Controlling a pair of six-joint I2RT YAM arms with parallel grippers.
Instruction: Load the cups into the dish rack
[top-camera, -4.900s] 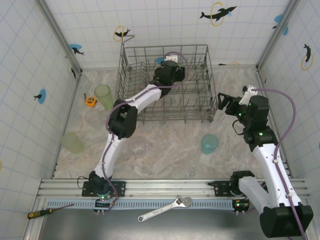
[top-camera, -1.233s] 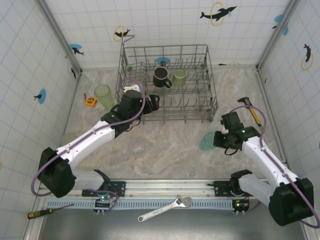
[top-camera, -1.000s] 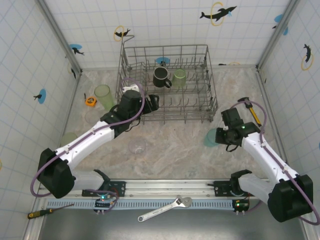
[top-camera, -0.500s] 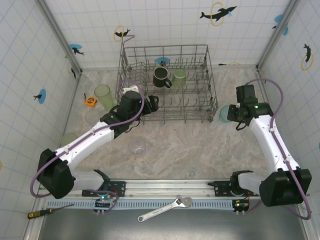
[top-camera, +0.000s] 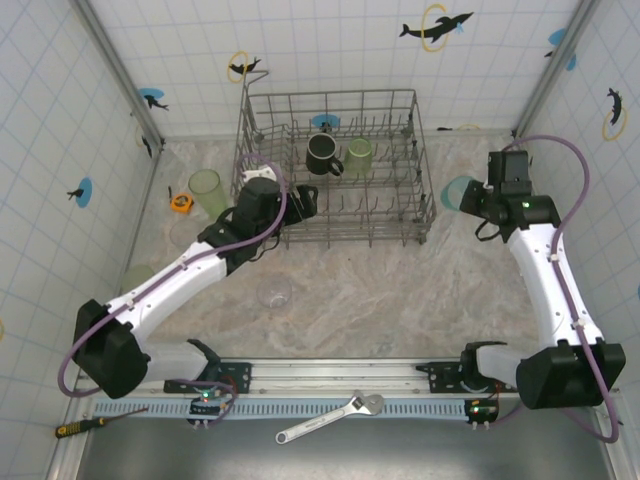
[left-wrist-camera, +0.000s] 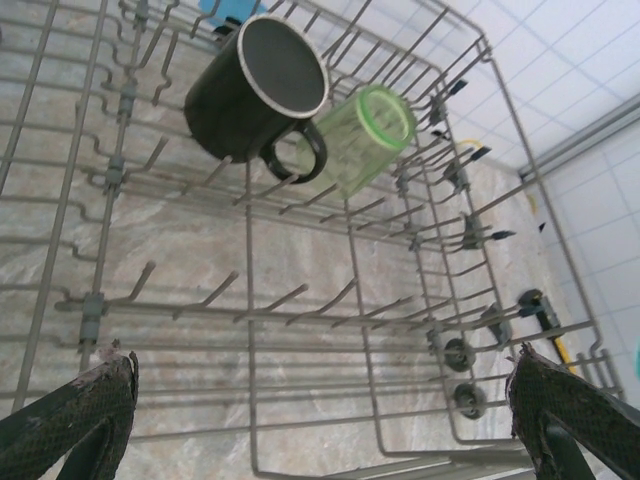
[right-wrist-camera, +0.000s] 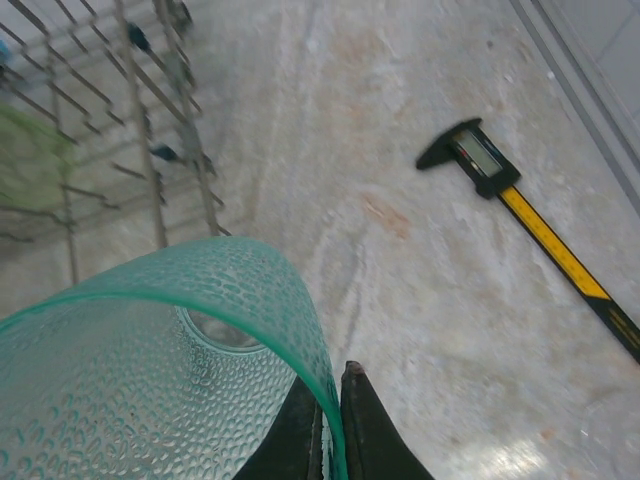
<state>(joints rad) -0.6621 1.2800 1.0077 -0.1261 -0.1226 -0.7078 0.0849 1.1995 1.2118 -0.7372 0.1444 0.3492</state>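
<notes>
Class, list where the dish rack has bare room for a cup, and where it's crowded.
Free in the dish rack: the near tine rows, in front of the black mug and green tumbler. Crowded: the far middle, around those two.

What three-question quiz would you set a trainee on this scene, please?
1. True or false: the black mug is inside the dish rack.
2. What do the right fingers pinch? A) a wrench B) the teal cup C) a caliper
3. How many cups are in the rack?
Key: 1 true; 2 B; 3 two, the mug and a green tumbler.
</notes>
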